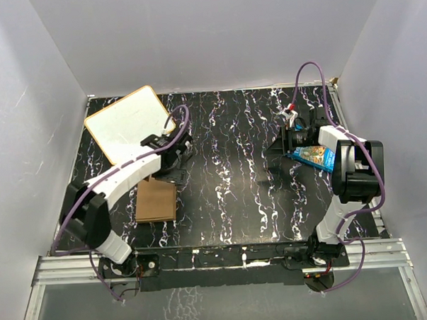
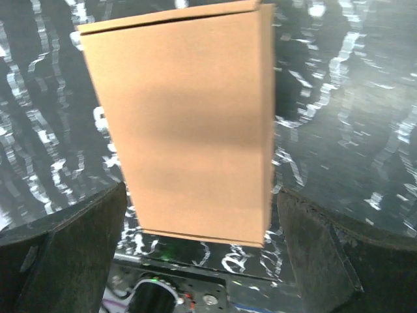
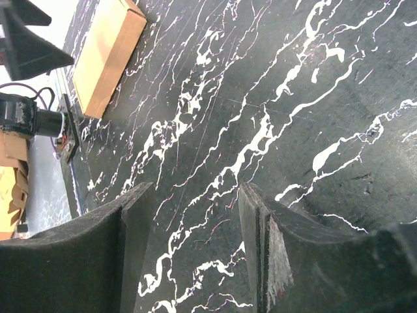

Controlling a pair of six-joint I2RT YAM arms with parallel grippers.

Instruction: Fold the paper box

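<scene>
The paper box [image 1: 156, 200] lies flat on the bench [image 1: 228, 180], at about 8 o'clock from the bench's middle. It reads as a shallow closed shape with its lid panel facing up. From the right wrist view it shows some thickness, so we judge the folding to be nearly or wholly done.

The left pincer [image 2: 201, 195] stands wide open over the box's 12 o'clock end, one finger on each side of the cardboard and gripping nothing. We cannot tell whether the pads brush the edges. The right pincer [image 3: 194, 192] is also open and empty, well apart at 3 o'clock, beside the blue printed box [image 1: 314, 155].

We see three risks from here:
- A crease could spring back and lift a flap, since nothing presses the lid down.
- A finger rising at an angle could catch an edge and drag or tip the light box.
- Closing across the width could buckle the side walls.

The white board [image 1: 127, 125] at 10 o'clock sits near the left arm's path.
</scene>
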